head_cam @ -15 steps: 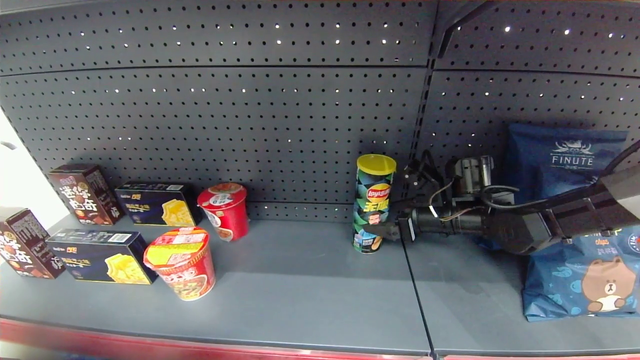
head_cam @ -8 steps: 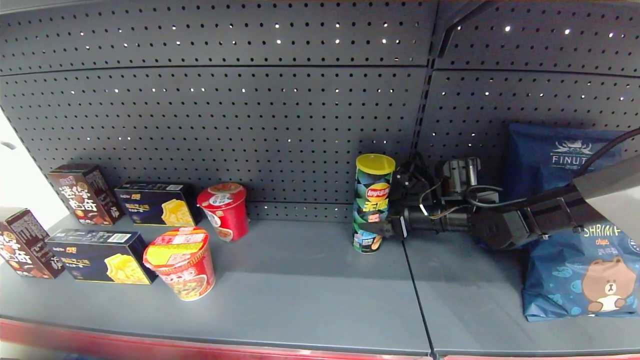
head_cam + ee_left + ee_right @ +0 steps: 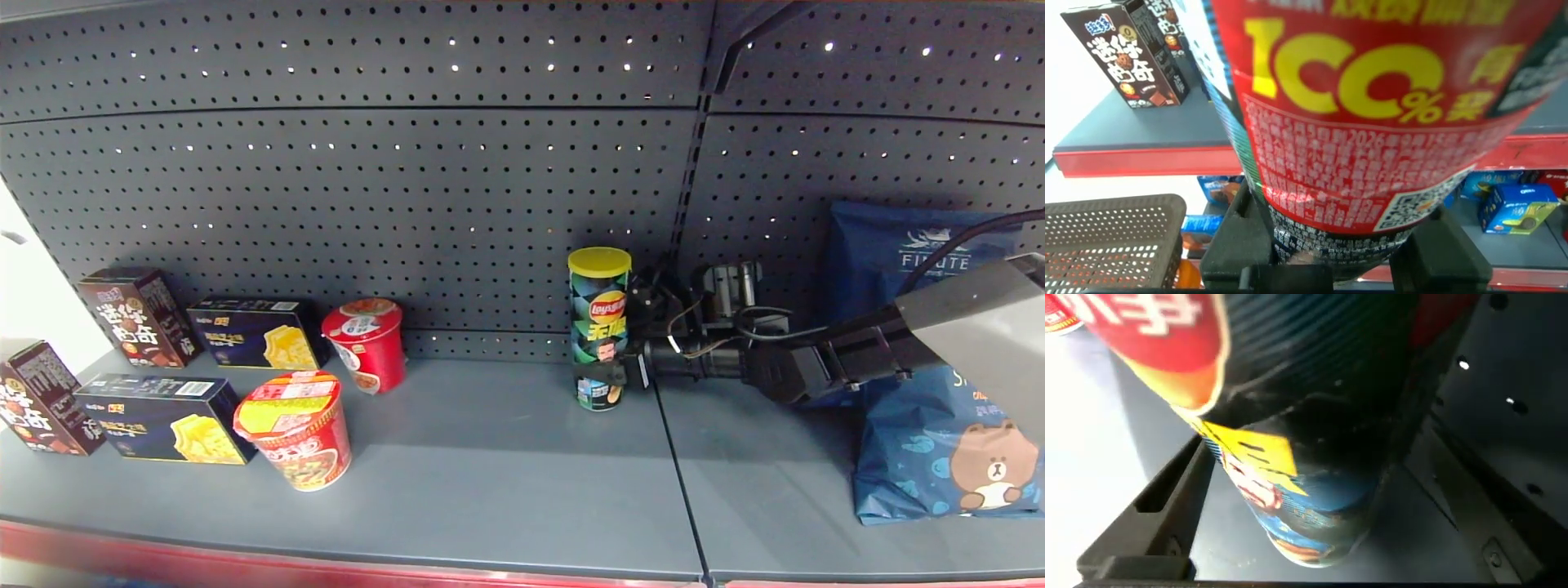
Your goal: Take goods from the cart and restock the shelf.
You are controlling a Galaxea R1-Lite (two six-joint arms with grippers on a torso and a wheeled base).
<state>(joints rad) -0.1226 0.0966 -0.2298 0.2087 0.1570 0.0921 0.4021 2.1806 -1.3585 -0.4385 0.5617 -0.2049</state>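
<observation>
counts: one chip can, upright near the shelf back, between the open fingers of your right claw; two noodle cups and four boxes left, two bags right, open room between. your left claw grips a red can.

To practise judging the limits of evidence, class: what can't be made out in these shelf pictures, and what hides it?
1. Head view: rear blue bag, lower part hidden by the right arm.
2. Head view: front blue bag, cut off by the right edge.
3. Left wrist view: red can in the left tool, top cut off by the upper edge.
4. Right wrist view: chip can, print blurred.
</observation>
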